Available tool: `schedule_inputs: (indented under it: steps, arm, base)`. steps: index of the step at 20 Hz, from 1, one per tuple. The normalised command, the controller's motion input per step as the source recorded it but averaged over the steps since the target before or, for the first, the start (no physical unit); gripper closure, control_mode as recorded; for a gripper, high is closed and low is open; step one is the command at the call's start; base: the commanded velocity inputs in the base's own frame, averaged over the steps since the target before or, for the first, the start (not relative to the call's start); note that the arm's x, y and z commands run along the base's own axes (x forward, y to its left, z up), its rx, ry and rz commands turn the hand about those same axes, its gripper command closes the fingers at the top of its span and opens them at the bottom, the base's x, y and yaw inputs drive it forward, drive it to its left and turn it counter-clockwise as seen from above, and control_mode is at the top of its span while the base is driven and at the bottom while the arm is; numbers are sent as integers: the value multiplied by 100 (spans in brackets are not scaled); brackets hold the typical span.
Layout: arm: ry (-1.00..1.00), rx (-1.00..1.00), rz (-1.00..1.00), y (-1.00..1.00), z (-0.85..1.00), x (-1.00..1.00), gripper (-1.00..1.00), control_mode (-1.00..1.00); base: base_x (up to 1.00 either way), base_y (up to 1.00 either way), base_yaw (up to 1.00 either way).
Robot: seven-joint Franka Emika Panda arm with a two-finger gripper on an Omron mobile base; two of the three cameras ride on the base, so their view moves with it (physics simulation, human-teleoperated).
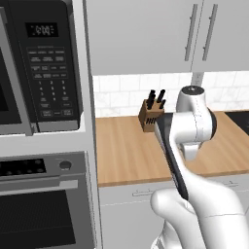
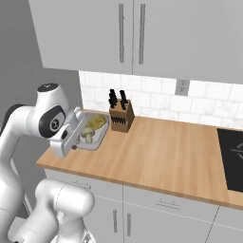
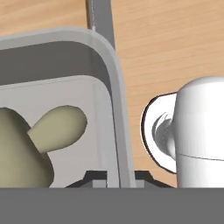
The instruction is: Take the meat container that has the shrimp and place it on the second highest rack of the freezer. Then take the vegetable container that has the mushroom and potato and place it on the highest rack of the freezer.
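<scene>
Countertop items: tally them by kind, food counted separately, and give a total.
Vegetable container, its rim gripped by the claw: 1
Potato: 1
Mushroom: 1
Knife block: 1
Total: 4

Digits on microwave (image 1: 46,63) display and keypad labels too blurred to read; no other text.
</scene>
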Motion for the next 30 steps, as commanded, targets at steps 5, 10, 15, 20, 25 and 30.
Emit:
schedule_inputs:
  steps: [5, 10, 15, 20, 25, 30]
  arm:
    - [1, -1, -4, 0, 20, -18, 100, -100]
    - [0, -9, -5, 0, 4, -8, 100, -100]
    - [0, -5, -1, 0, 3, -1, 100, -100]
    - [0, 0, 0, 0, 0, -2, 100, 100]
    - [0, 0, 0, 0, 0, 0, 100, 100]
    - [0, 0, 0, 0, 0, 0, 100, 100]
  base:
    - [0, 0, 0]
    - [0, 0, 0]
    - [0, 0, 0]
    - [-17, -5, 0]
    - [-84, -49, 11]
    - [-53, -6, 72]
